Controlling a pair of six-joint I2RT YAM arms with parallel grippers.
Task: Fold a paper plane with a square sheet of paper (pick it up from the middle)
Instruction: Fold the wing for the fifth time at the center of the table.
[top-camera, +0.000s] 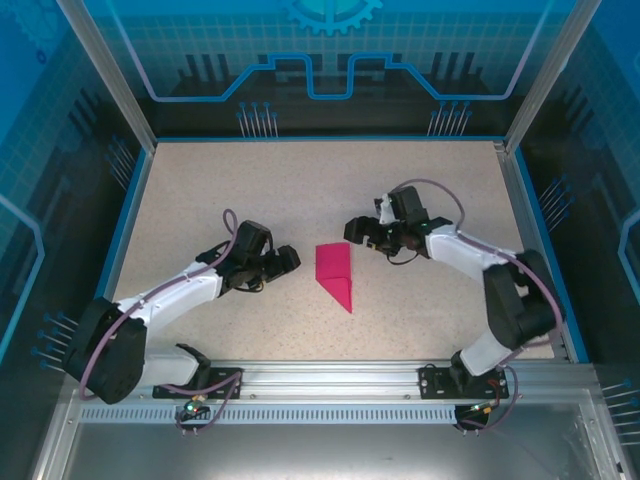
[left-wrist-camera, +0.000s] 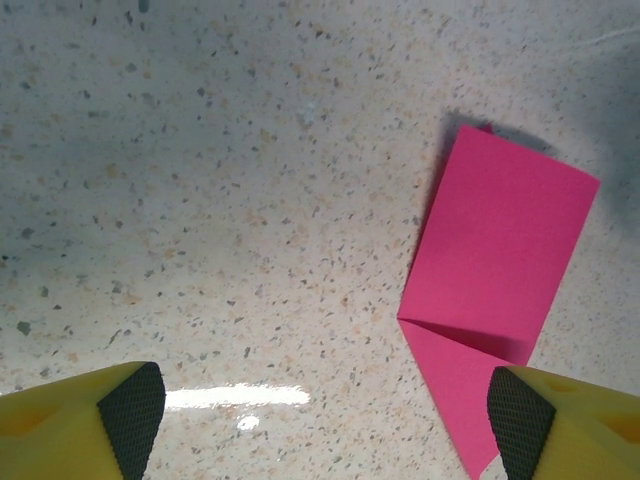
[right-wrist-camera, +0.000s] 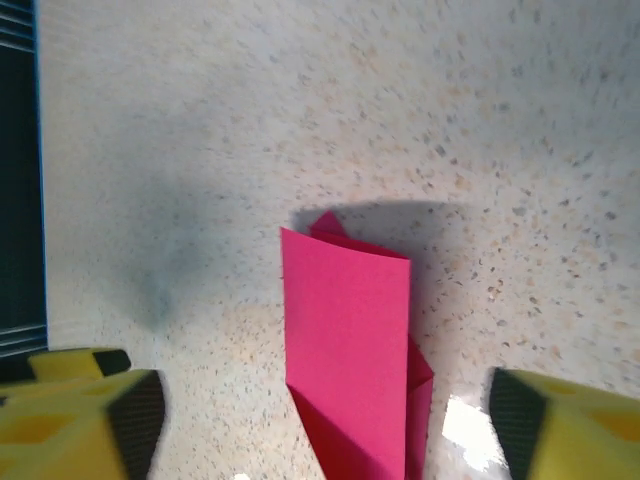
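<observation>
Top view: the paper plane lies flat in the middle of the table, between the left gripper and the right gripper. Neither touches it. I judge it sits centrally so both arms can reach it.

Left wrist view: the left gripper stands wide, and the paper plane lies ahead, towards its right-hand pad.

Right wrist view: the right gripper gapes wide, with the paper plane lying about centred between its pads.

Speckled beige table, blue-edged; folded magenta paper plane lying flat near centre.
</observation>
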